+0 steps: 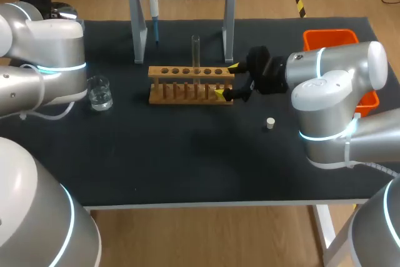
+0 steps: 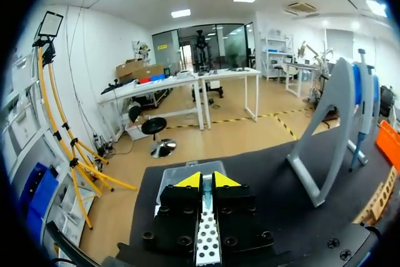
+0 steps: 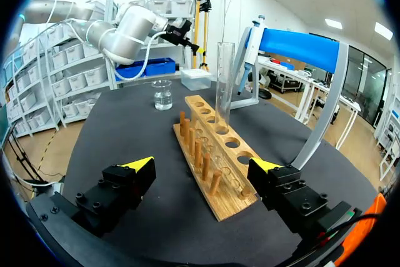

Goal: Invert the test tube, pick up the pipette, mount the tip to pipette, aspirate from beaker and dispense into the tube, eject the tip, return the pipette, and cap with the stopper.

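- The test tube [image 1: 195, 54] is standing upright in the wooden rack [image 1: 181, 85], at about ten o'clock from your right claw [image 1: 225, 80]. That claw is gaping wide on either side of the rack's end, touching nothing.
- You are dealing with thin, smooth glass that is probably light, slippery and brittle, so be gripping it mid-length, gently.
- Your left claw [image 2: 206, 181] is moving, closed most likely on something thin, at the bench's [image 1: 187, 167] nine o'clock side.
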`<control>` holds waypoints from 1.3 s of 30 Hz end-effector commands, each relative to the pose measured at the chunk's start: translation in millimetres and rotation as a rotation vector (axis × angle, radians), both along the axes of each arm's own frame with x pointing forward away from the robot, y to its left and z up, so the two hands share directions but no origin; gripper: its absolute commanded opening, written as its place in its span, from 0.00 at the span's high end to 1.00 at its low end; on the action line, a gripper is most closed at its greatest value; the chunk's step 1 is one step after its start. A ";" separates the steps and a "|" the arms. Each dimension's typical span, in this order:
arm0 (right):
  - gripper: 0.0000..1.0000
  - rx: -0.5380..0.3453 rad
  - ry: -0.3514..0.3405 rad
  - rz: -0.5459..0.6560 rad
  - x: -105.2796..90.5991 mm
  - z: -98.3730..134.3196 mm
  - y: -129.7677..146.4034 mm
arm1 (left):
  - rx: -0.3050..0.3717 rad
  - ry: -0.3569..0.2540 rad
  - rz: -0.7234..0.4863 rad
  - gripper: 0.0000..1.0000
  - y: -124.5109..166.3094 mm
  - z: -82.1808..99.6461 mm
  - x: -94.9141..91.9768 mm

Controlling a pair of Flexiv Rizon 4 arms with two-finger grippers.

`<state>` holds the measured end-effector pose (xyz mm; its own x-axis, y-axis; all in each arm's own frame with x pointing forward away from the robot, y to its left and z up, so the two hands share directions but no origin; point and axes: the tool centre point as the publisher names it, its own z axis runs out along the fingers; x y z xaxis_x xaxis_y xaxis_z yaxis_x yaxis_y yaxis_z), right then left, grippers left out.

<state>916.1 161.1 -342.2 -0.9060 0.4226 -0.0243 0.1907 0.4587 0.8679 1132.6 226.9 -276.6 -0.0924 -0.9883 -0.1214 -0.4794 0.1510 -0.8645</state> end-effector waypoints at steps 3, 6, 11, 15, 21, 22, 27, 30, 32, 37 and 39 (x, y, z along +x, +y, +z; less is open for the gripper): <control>0.00 0.000 0.001 0.001 -0.3 0.2 -0.5 | 0.003 -0.001 -0.116 1.00 -15.9 23.7 -29.4; 0.00 0.000 0.001 0.001 -0.3 0.2 -0.5 | 0.009 0.000 -0.228 1.00 -37.2 37.2 -43.2; 0.00 0.000 0.001 0.001 -0.3 0.2 -0.5 | 0.030 0.034 -0.433 1.00 -79.7 56.5 -73.4; 0.00 0.000 0.001 0.001 -0.3 0.2 -0.5 | 0.050 0.061 -0.574 1.00 -113.9 68.8 -103.2; 0.00 0.000 0.001 0.001 -0.3 0.2 -0.5 | 0.052 0.074 -0.615 1.00 -122.7 71.1 -111.3; 0.00 0.000 0.001 0.001 -0.3 0.2 -0.5 | 0.052 0.074 -0.615 1.00 -122.7 71.1 -111.3; 0.00 0.000 0.001 0.001 -0.3 0.2 -0.5 | 0.052 0.074 -0.615 1.00 -122.7 71.1 -111.3; 0.00 0.000 0.001 0.001 -0.3 0.2 -0.5 | 0.052 0.074 -0.615 1.00 -122.7 71.1 -111.3; 0.00 0.000 0.001 0.001 -0.3 0.2 -0.5 | 0.052 0.074 -0.615 1.00 -122.7 71.1 -111.3; 0.00 0.000 0.001 0.001 -0.3 0.2 -0.5 | 0.052 0.074 -0.615 1.00 -122.7 71.1 -111.3; 0.00 0.000 0.001 0.001 -0.3 0.2 -0.5 | 0.052 0.074 -0.615 1.00 -122.7 71.1 -111.3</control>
